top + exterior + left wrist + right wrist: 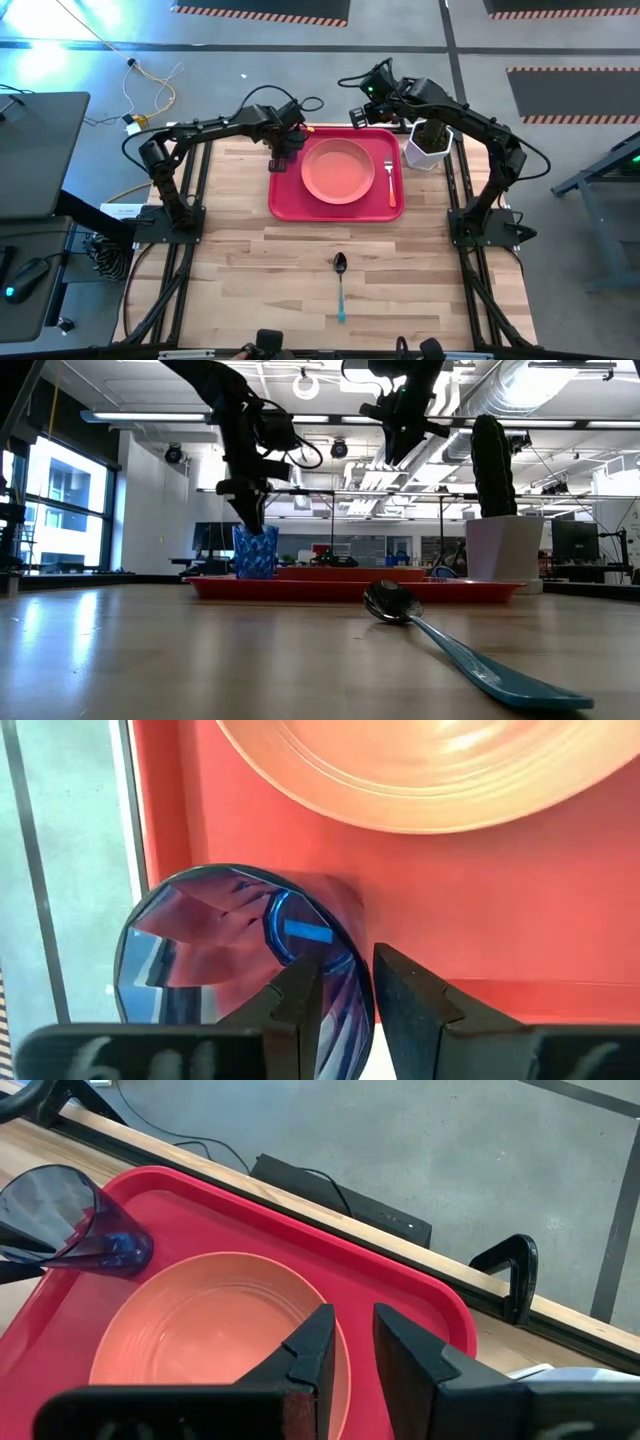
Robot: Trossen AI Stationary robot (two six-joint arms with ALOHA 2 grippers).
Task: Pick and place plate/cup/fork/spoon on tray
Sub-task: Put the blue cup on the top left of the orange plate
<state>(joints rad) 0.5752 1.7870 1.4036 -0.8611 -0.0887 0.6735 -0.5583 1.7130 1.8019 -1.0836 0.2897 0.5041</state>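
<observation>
High view: plate and fork already on the tray, spoon left out on the table, well clear of the tray.

Left wrist view: left gripper fingers part open around the cup wall on the tray.

Right wrist view: right gripper above the tray's far side, fingers narrow, holding nothing.

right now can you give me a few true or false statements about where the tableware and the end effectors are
1. The plate lies on the tray. True.
2. The spoon is on the tray. False: it lies on the bare table, apart from the tray.
3. The fork lies on the tray beside the plate. True.
4. The cup lies tipped over. False: it stands upright on the tray.
5. The left end effector is part open around the cup's rim. True.
6. The right end effector holds the fork. False: it hangs empty above the tray.
</observation>
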